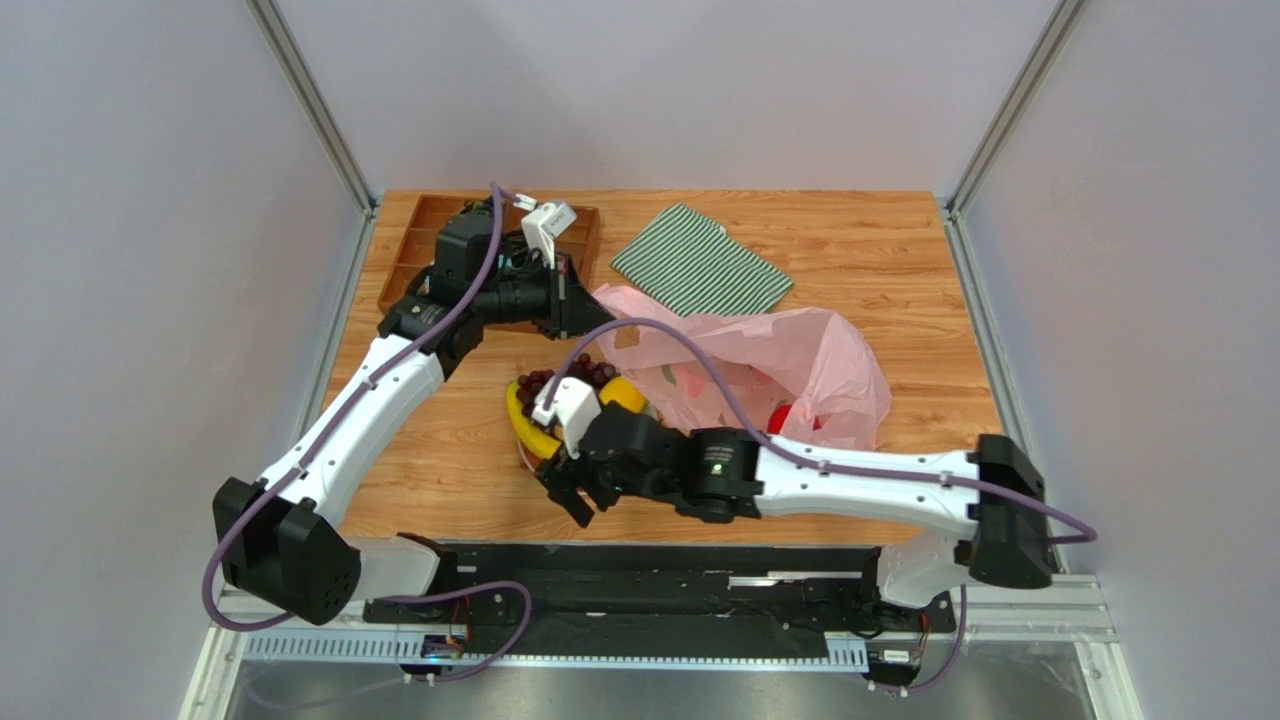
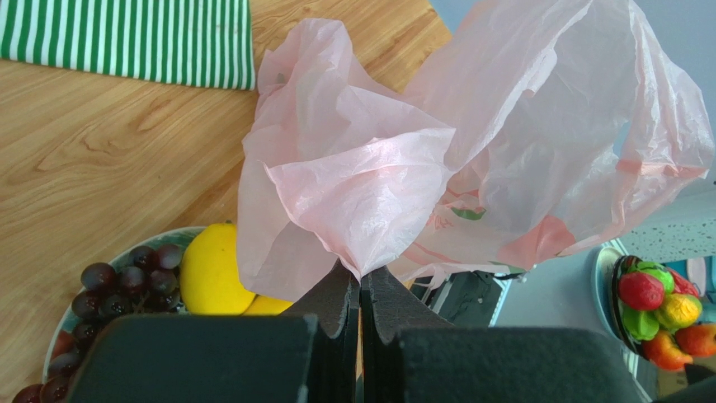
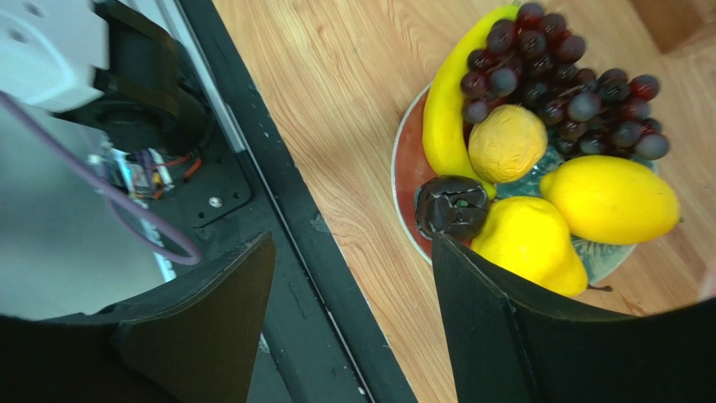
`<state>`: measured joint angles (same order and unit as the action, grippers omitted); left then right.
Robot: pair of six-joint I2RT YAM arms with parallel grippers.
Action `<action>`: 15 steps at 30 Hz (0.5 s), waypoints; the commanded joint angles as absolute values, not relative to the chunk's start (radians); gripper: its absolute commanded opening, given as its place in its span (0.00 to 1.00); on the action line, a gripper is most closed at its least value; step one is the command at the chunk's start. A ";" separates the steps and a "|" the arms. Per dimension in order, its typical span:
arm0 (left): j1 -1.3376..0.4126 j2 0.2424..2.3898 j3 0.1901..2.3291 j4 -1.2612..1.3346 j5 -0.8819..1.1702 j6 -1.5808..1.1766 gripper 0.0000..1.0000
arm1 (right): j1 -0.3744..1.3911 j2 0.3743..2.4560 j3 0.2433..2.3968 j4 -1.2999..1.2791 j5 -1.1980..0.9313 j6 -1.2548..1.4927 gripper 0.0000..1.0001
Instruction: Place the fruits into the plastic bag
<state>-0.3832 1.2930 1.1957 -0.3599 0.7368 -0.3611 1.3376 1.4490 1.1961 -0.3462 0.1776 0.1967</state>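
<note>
My left gripper (image 1: 579, 308) is shut on a fold of the pink plastic bag (image 1: 751, 360) and holds it up; the pinch shows in the left wrist view (image 2: 361, 281). A red shape (image 1: 781, 417) shows through the bag. The plate (image 3: 406, 168) holds a banana (image 3: 445, 101), grapes (image 3: 563, 84), a small orange (image 3: 507, 143), a lemon (image 3: 609, 200), another yellow fruit (image 3: 525, 243) and a dark fruit (image 3: 451, 206). My right gripper (image 3: 353, 243) is open and empty above the plate's near edge, one finger beside the dark fruit.
A green-and-white striped cloth (image 1: 702, 258) lies behind the bag. A wooden tray (image 1: 413, 248) sits at the back left under the left arm. The black base rail (image 1: 661, 578) runs along the near edge, close to the plate.
</note>
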 commanded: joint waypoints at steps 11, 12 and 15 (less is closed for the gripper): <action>-0.388 1.307 1.226 -0.380 0.721 -0.353 0.00 | 1.350 1.750 1.355 -0.463 0.400 0.118 0.60; -0.388 1.307 1.226 -0.379 0.721 -0.354 0.00 | 1.350 1.758 1.355 -0.459 0.403 0.114 0.59; -0.388 1.310 1.227 -0.383 0.719 -0.353 0.00 | 1.350 1.788 1.356 -0.449 0.413 0.110 0.56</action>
